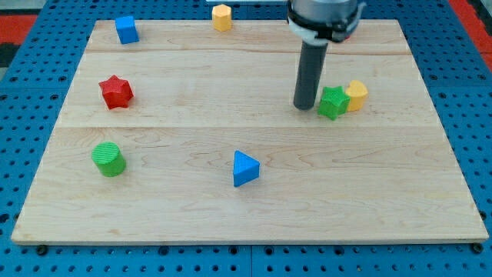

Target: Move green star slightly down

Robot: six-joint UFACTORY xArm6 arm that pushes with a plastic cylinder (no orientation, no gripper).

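The green star (334,101) lies on the wooden board (192,215) at the view's right, touching a yellow block (356,95) on its right. My tip (305,106) is just to the left of the green star, very close to it or touching it. The dark rod rises from the tip toward the view's top.
A red star (116,92) lies at the left. A green cylinder (108,159) is at the lower left. A blue triangle (245,168) is near the bottom middle. A blue cube (127,30) and a yellow hexagonal block (221,17) sit at the top edge.
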